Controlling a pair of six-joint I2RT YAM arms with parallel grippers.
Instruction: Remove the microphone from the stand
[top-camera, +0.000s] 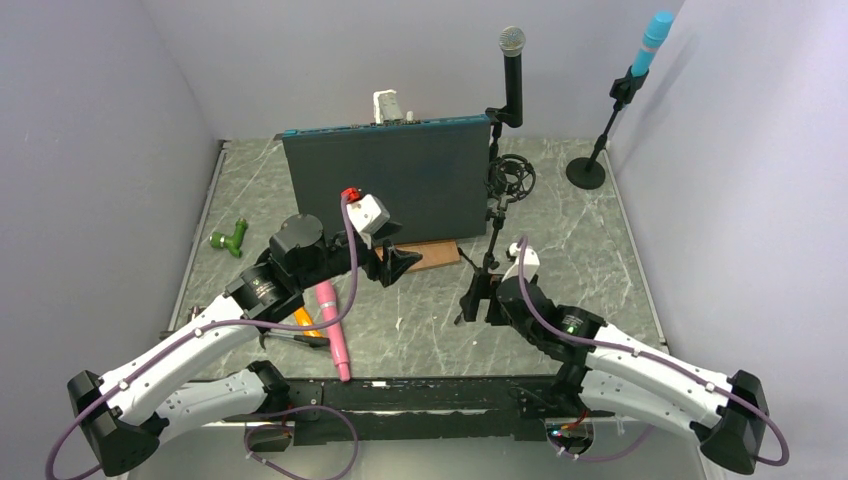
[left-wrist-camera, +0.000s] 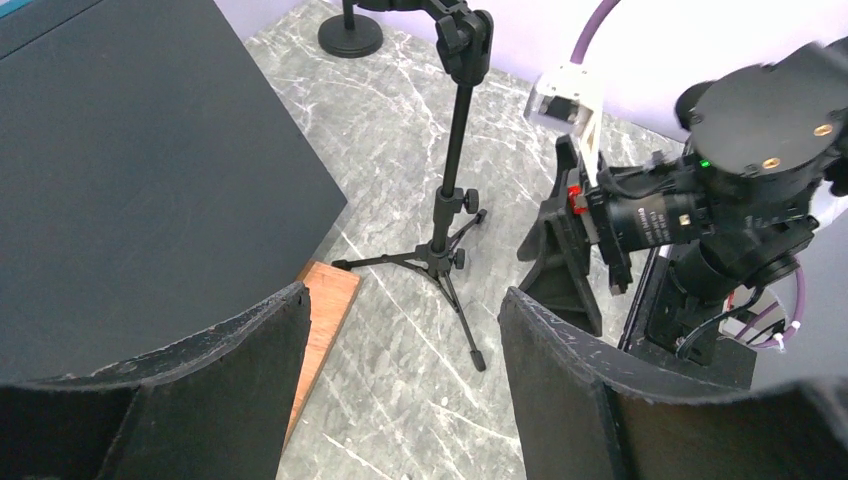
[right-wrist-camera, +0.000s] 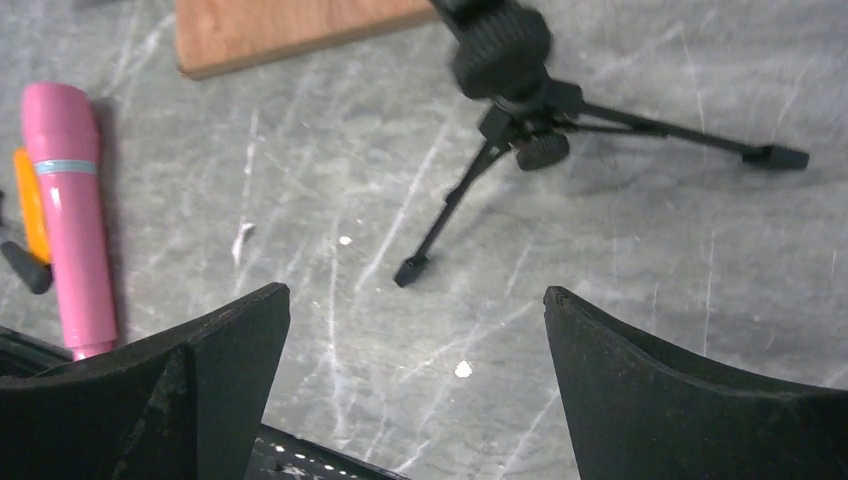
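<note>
A black microphone (top-camera: 512, 68) with a silver mesh head stands upright in the clip of a black tripod stand (top-camera: 492, 235) right of centre. The stand also shows in the left wrist view (left-wrist-camera: 452, 200) and its legs in the right wrist view (right-wrist-camera: 520, 130). My left gripper (top-camera: 398, 262) is open and empty, high, left of the stand's legs (left-wrist-camera: 402, 300). My right gripper (top-camera: 472, 300) is open and empty, just in front of the tripod legs (right-wrist-camera: 412, 295). A blue microphone (top-camera: 652, 42) sits on a round-base stand (top-camera: 586, 172) at the far right.
A dark upright panel (top-camera: 385, 180) stands at the back centre with a wooden block (top-camera: 438, 255) at its foot. A pink microphone (top-camera: 333, 330) and an orange tool (top-camera: 305, 322) lie near the left arm. A green object (top-camera: 230, 238) lies at the left.
</note>
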